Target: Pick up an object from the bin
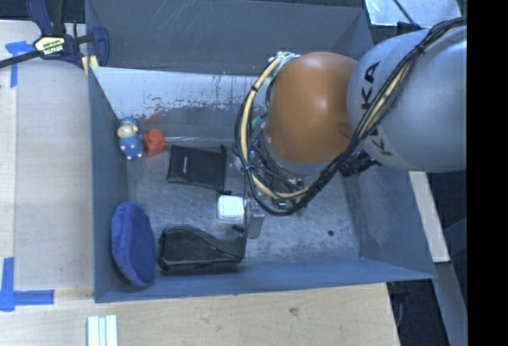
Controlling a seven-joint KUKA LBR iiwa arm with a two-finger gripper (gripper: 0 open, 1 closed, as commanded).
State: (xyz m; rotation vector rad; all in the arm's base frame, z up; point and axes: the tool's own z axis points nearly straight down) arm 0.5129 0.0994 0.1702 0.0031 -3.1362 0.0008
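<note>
My gripper (254, 221) reaches down from under the arm's orange cover to the bin floor, a little right of the middle. A small white block (230, 208) lies right against its left side. Just below and to the left lies a flat black case with a curved top (198, 249), its right end close to the gripper. A black rectangular wallet-like thing (196, 166) lies up and to the left of the white block. How the gripper's jaws stand is hidden by the cover and cables.
A blue cloth cap (132, 243) lies in the bin's front left corner. A small blue and yellow figure (129, 140) and an orange-red block (154, 141) stand by the left wall at the back. The arm covers much of the bin's right half.
</note>
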